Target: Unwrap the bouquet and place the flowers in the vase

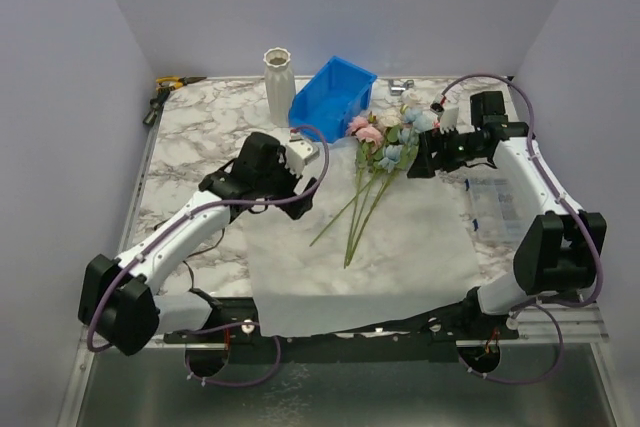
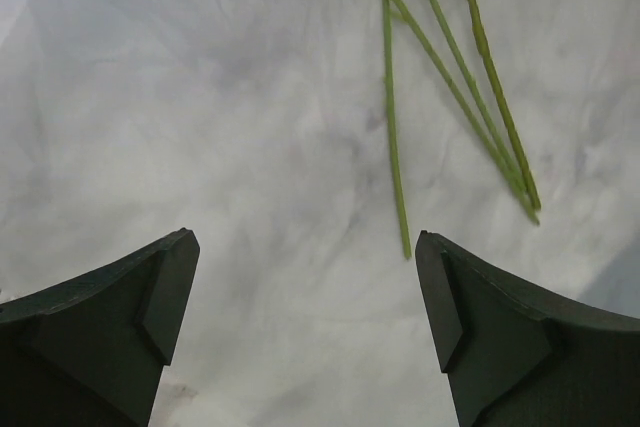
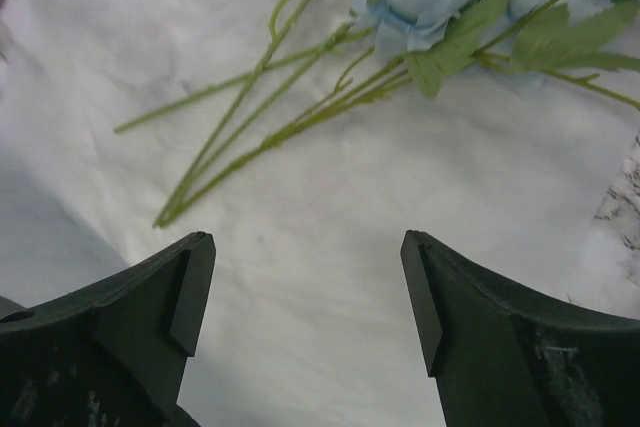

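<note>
Top external: flowers [image 1: 385, 142] loose on flat paper [image 1: 400, 247], vase [image 1: 277, 77] upright behind. Left gripper [image 2: 305, 292] and right gripper [image 3: 305, 292] both spread apart, holding nothing.

The flowers [image 1: 378, 147] lie on a flat sheet of white wrapping paper [image 1: 400, 257] on the marbled table [image 1: 195, 122], with heads toward the blue bin [image 1: 335, 87] and stems fanning toward the near edge. The vase [image 1: 277, 77] stands upright just left of the bin. The left claw [image 1: 303, 182] and the right claw [image 1: 418, 157] flank the flowers, one on each side.
</note>
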`<state>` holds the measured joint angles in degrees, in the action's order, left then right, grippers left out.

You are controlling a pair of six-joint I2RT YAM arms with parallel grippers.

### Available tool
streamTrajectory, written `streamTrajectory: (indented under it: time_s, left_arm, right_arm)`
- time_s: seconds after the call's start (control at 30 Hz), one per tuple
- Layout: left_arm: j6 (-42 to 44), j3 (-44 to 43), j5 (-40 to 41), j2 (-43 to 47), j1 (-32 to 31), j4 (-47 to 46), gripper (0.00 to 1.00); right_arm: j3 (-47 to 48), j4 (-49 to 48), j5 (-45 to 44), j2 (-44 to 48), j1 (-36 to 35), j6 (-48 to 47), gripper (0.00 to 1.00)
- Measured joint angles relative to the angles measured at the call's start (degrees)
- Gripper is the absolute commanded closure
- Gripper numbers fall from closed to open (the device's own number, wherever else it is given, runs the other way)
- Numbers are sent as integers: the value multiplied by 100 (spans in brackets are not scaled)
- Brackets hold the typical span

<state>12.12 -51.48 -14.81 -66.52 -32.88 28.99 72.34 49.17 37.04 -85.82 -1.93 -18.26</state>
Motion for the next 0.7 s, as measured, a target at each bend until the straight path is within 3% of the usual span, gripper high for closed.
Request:
streamTrajectory:
  time_s: [0.2, 0.4, 0.6, 0.7]
  left_arm:
    - [-986, -796, -66, -1167, 236, -892, 5]
    - [-1526, -1274, -133, -2022, 256, -1329, 9]
    - [-2129, -1384, -234, -2601, 278, -1923, 32]
    - [-2601, -1622, -291, -3029, 282, -2177, 37]
  right_arm:
    - [-11, -1338, 299, -625, 2, 1810, 15]
    - [-304, -2267, 339, -949, 2, 2935, 18]
    - [-564, -2583, 334, -1191, 0, 3536, 18]
    - [-603, -2581, 295, -1198, 0, 3499, 18]
